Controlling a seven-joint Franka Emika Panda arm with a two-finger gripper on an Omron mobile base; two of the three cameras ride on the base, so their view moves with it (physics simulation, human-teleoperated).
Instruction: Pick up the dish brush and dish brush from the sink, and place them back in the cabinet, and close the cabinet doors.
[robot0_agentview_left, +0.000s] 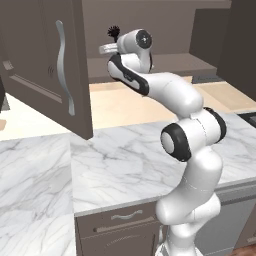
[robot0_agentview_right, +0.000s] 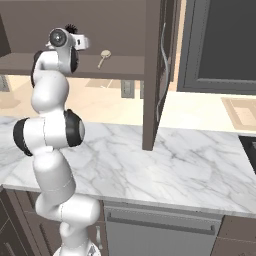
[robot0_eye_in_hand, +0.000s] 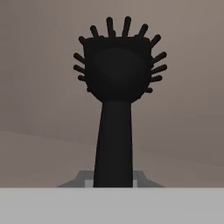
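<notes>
- Far left in the left base view: open cabinet door swung out over the white marble counter, long wavy silver handle running down its face.
- Just right of that door: open cabinet, brown shelf board bare in this stretch.
- Up at shelf height: gripper reaching into the cabinet, wrist bent over, white arm rising from the lower right.
- Poking above the gripper: black dish brush, bristly head up and clear of the fingers.
- From the hand camera: black dish brush standing straight ahead, round bristled head at top, handle running down between the fingertips.
- Jaws closed in on the handle, brush held off the shelf; fingertips themselves mostly hidden at the bottom edge.
- Behind the brush: plain brown cabinet interior, shelf surface sloping across the lower half.
- Over to the right base view: gripper at upper left, same black dish brush sticking up behind it.
- Just right of the gripper: cream dish brush lying on the cabinet shelf, round head away from the front edge, thin handle angled down toward it.
- Further right: second cabinet door seen edge-on, standing open.
- Far right: dark-panelled wall cabinet, apart from the action.
</notes>
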